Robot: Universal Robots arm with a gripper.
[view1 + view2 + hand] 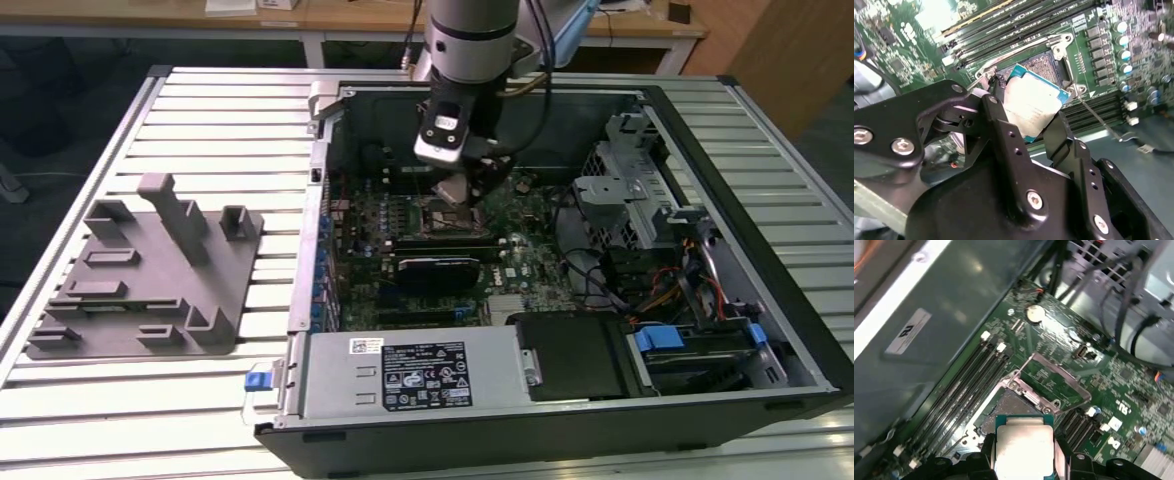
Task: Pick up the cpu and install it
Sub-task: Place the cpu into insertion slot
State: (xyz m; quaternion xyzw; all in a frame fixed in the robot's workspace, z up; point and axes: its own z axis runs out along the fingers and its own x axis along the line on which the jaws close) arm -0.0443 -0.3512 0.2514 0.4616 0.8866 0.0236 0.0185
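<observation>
One pincer (1029, 107) clamping cpu (1035, 97), over open socket (1047, 64)

In the second wrist view my fingers (1004, 135) are covering the two cpu (1034, 100) edges I am pinching, so the contact itself is hiding. The cpu is masking much of the socket (1046, 62) just past my fingertips. In the first wrist view the picture's edge is cutting off the cpu's near side and my fingers. In the exterior view the edge is cropping my arm (470, 40), and what is sitting between my fingers is looking too small to tell.
</observation>
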